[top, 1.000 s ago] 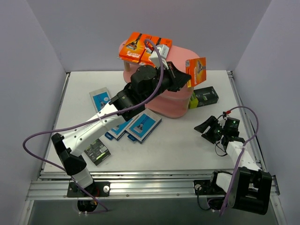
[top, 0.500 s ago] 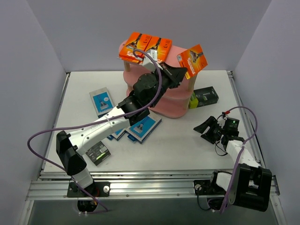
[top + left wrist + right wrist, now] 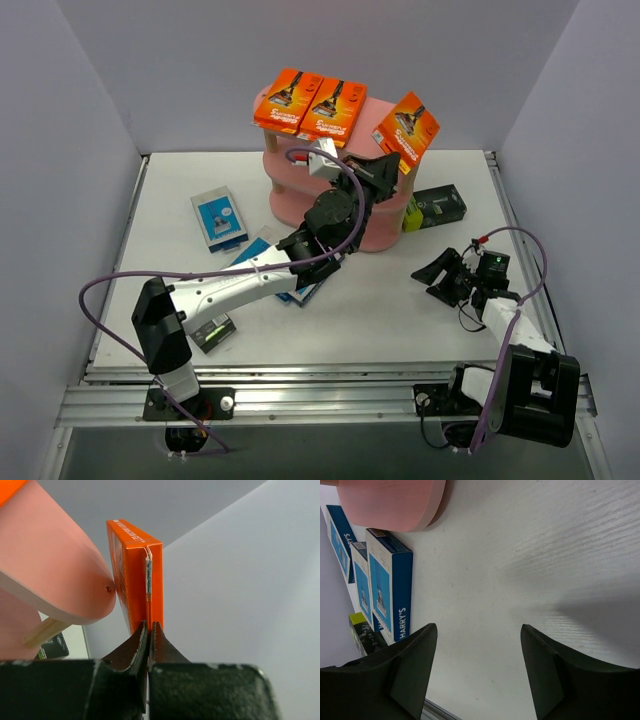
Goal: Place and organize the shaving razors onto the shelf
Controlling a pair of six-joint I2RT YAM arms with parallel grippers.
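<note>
Pinches, left pincer [image 3: 148,625] pressed together, the edge seam of an orange pack [image 3: 135,580], tilted at the right end of the shelf's [image 3: 385,228] top tier, at or just beside its rim and not yet laid flat. Hangs the right pincer [image 3: 479,630] spread and empty, low over the desk [image 3: 380,310]. Looks under halfway by judgement: two orange packs [image 3: 283,98] flat on top, with blue packs [image 3: 390,590] and black packs [image 3: 438,205] waiting on the desk for sorting onto tiers.
</note>
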